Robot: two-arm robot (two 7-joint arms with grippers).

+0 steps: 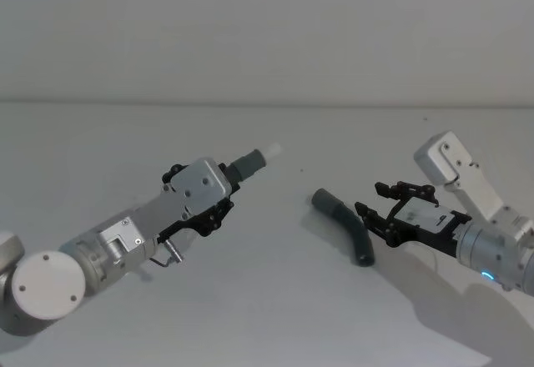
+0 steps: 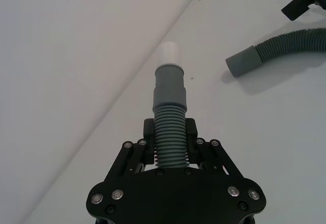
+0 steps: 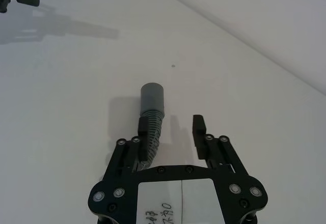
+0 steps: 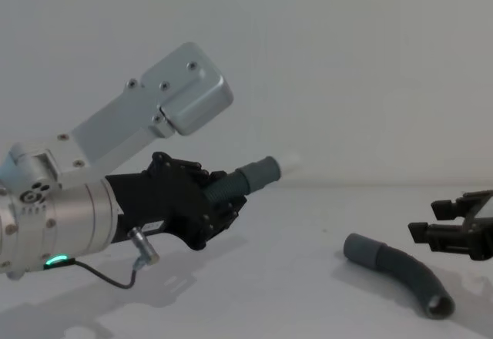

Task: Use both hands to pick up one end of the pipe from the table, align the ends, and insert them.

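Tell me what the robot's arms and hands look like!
Both arms are silvery metal. The left gripper and right gripper are black, bony, with silver screws. The left arm has a green light and black cable; the right gripper a white label.

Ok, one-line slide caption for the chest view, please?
Left gripper holds the shorter hose piece above the table, while the open right gripper hovers close to the longer piece lying there.

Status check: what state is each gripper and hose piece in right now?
Left gripper: shut on the short hose, raised off the table.
Short hose: held, white-tipped cuff free.
Right gripper: open, low beside the long hose.
Long hose: lying on the table, ungripped.
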